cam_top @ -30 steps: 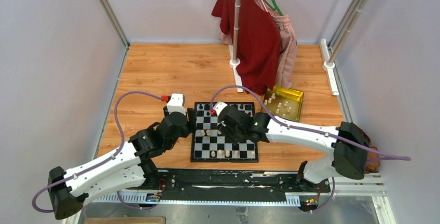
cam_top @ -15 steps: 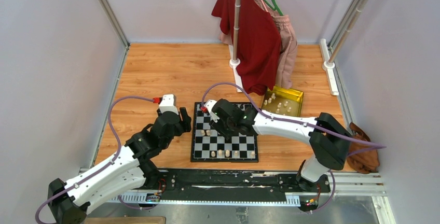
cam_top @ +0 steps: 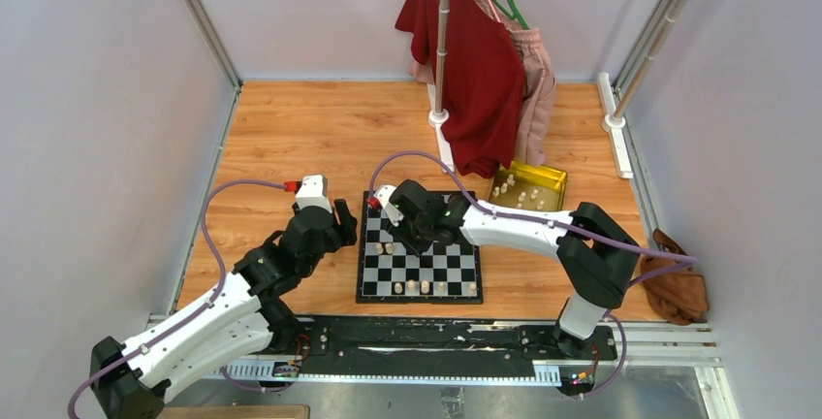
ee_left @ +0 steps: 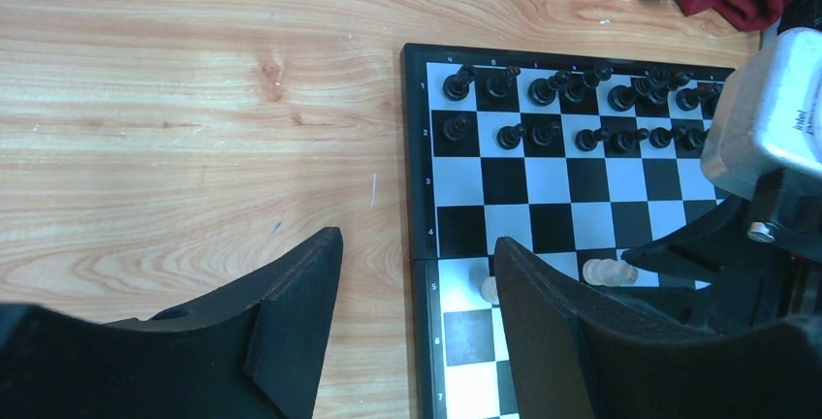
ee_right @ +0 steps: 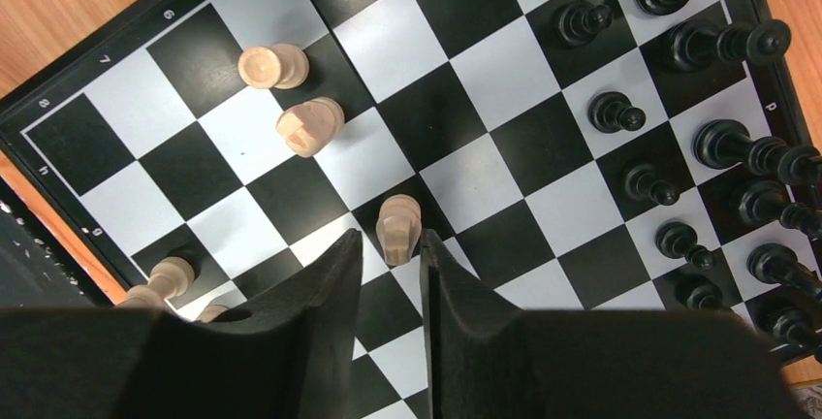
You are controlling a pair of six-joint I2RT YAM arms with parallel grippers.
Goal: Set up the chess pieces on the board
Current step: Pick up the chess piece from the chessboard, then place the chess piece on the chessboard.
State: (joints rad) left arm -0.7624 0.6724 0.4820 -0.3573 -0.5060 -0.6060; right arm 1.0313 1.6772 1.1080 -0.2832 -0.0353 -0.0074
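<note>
Left fingers (ee_left: pixel 291 312) spread empty; right fingers (ee_right: pixel 320 312) flank a cream piece (ee_right: pixel 399 228), its base in view on the board, grip unclear.

Tabletop (cam_top: pixel 291 138): light wood grain. From my overhead camera, lying directly on it: the board (cam_top: pixel 436 269), at 6 o'clock of centre, square to my near edge; a yellow-gold tin (cam_top: pixel 554 204) close by the board's 1 o'clock corner, contact not resolvable; a white stand foot (cam_top: pixel 439 120) at 12 o'clock from the board; a second white foot (cam_top: pixel 614 121) at 2 o'clock, by the wall.
</note>
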